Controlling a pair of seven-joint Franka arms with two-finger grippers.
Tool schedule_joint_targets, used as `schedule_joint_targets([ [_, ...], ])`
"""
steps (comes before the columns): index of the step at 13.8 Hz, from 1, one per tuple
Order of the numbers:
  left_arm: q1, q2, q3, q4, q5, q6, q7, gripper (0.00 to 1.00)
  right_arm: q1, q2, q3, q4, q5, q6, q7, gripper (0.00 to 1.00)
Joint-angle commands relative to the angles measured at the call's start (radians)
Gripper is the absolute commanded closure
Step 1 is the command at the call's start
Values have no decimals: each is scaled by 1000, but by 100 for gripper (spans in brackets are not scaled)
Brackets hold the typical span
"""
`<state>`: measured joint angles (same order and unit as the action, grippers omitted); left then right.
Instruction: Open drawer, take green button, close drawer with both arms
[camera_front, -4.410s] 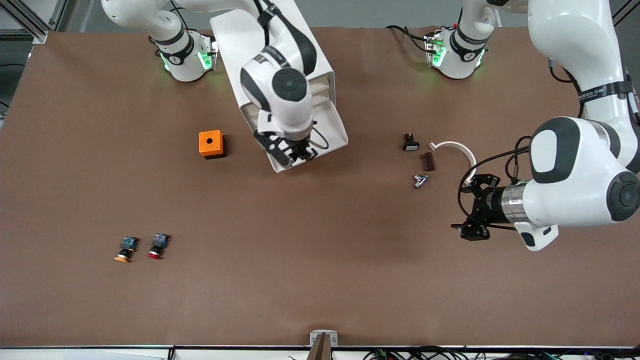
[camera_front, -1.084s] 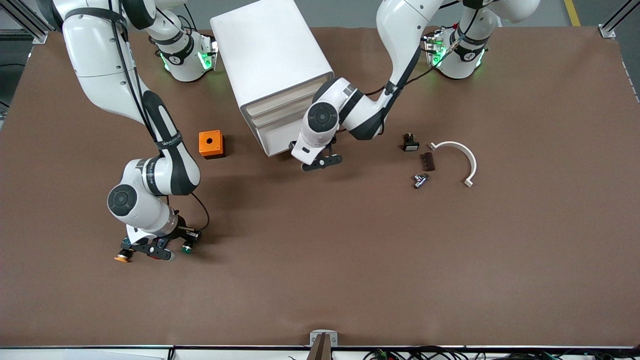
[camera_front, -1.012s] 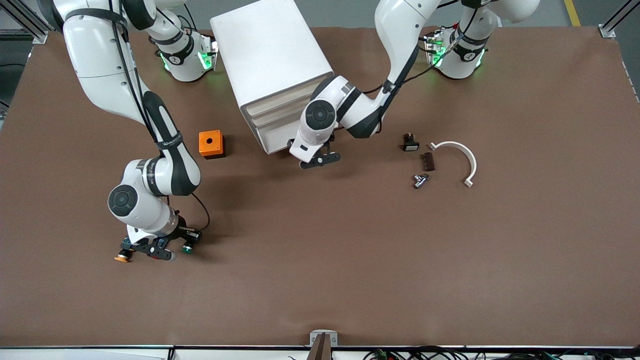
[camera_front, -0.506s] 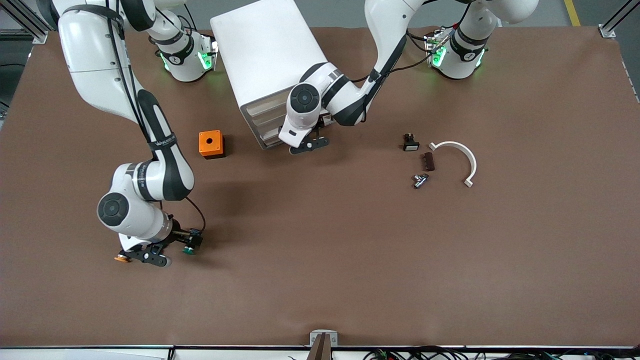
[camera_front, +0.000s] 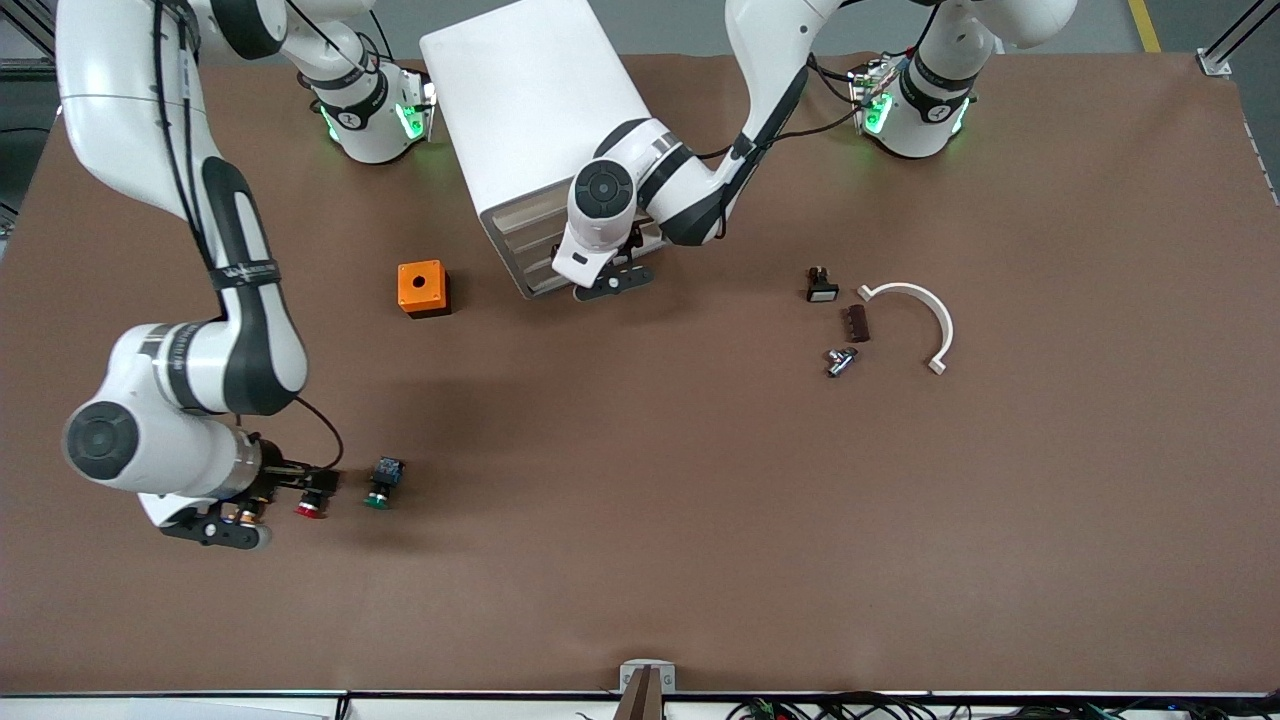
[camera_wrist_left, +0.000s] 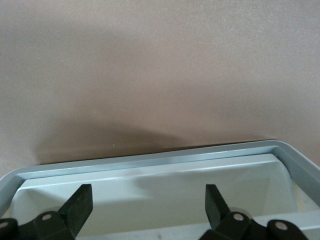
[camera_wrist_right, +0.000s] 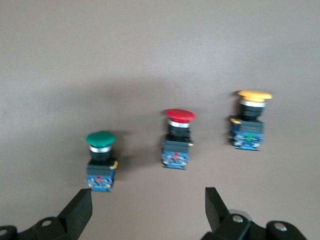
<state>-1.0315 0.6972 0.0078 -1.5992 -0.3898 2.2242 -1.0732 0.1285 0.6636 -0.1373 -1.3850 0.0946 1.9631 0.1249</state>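
The green-capped button (camera_front: 381, 486) (camera_wrist_right: 100, 160) lies on the table near the front camera, toward the right arm's end. My right gripper (camera_front: 262, 508) (camera_wrist_right: 148, 210) hangs open and empty well above the table, beside the row of buttons and apart from the green one. The white cabinet (camera_front: 540, 100) stands between the arm bases. Its lowest drawer (camera_front: 535, 285) (camera_wrist_left: 150, 165) is shut. My left gripper (camera_front: 600, 282) (camera_wrist_left: 148, 210) is open at that drawer's front, its fingers over the rim.
A red-capped button (camera_front: 312, 502) (camera_wrist_right: 177, 140) and an orange-capped one (camera_front: 240, 515) (camera_wrist_right: 250, 120) lie beside the green one. An orange box (camera_front: 422, 288) sits near the cabinet. Small dark parts (camera_front: 822, 285), a metal fitting (camera_front: 840, 360) and a white curved strip (camera_front: 915, 310) lie toward the left arm's end.
My right gripper has opened, let go of the green button and drawn away toward the right arm's end. My left gripper has moved in toward the cabinet with the drawer front.
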Motion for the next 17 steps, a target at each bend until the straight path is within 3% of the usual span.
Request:
schedule_joint_targets([
  [1,-4,-12,-16,-7,-26,0,-13,1,-35,-59,13,14,-13,-102,-51,0],
  [4,111,-47,-6,5,5,-33,-2,1,-62,-130,15,14,-24,-248,-99,0],
  [7,241,-99,-6,19,127,-58,-2,0,-96,-222,15,7,-26,-366,-110,0],
  [11,428,-209,3,25,218,-152,-1,0,-110,-346,15,6,-51,-441,-142,0],
  [14,577,-284,3,31,281,-213,31,0,-110,-380,16,6,-85,-469,-162,0],
  [17,697,-358,1,45,324,-305,189,0,-131,-391,16,9,-72,-495,-163,0],
])
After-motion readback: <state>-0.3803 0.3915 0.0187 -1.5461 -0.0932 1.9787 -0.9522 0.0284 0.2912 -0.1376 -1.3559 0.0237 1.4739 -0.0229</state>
